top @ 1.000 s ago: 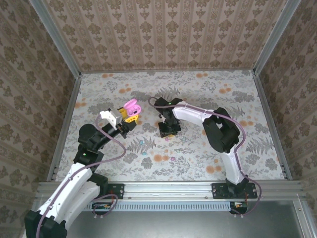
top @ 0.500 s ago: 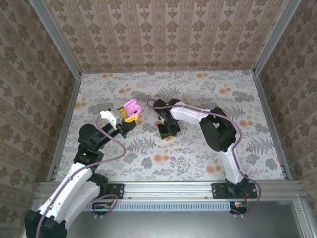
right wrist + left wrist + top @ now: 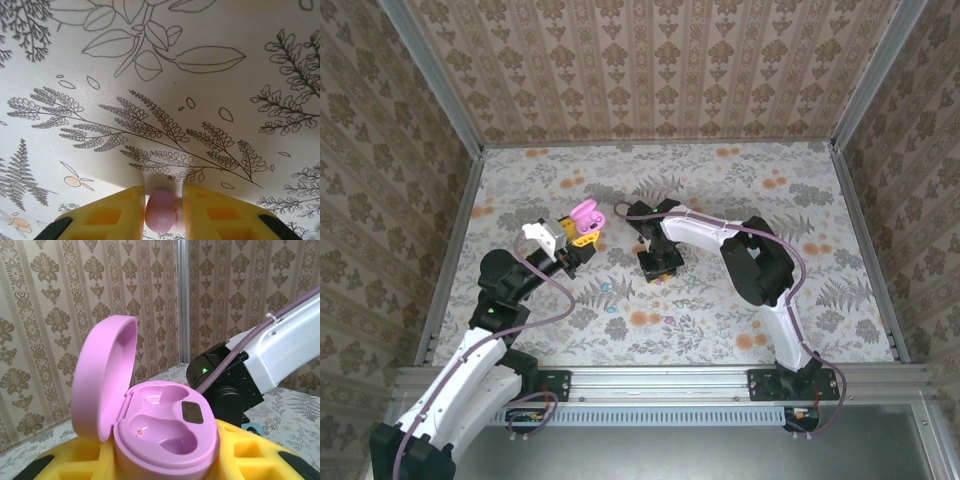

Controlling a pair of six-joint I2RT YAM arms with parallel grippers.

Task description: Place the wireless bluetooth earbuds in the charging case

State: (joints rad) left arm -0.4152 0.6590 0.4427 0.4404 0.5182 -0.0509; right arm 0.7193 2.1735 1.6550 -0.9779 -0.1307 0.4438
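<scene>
The left gripper (image 3: 582, 234) clamps the open pink charging case (image 3: 165, 432), lid upright, above the left-centre of the mat (image 3: 225, 90). The right gripper (image 3: 658, 262), jaws narrow, is around but not yet closed on a pink earbud (image 3: 161, 217) at mat level near centre, with open mat ahead and the side walls (image 3: 380, 200) well apart.

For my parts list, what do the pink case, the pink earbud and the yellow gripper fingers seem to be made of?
Pink case: likely moulded plastic, smooth satin finish, soft highlights on its open lid. Pink earbud: probably similar plastic, smooth and rounded. Yellow fingers: matte plastic or rubber, with recessed cells; cannot tell which.
</scene>
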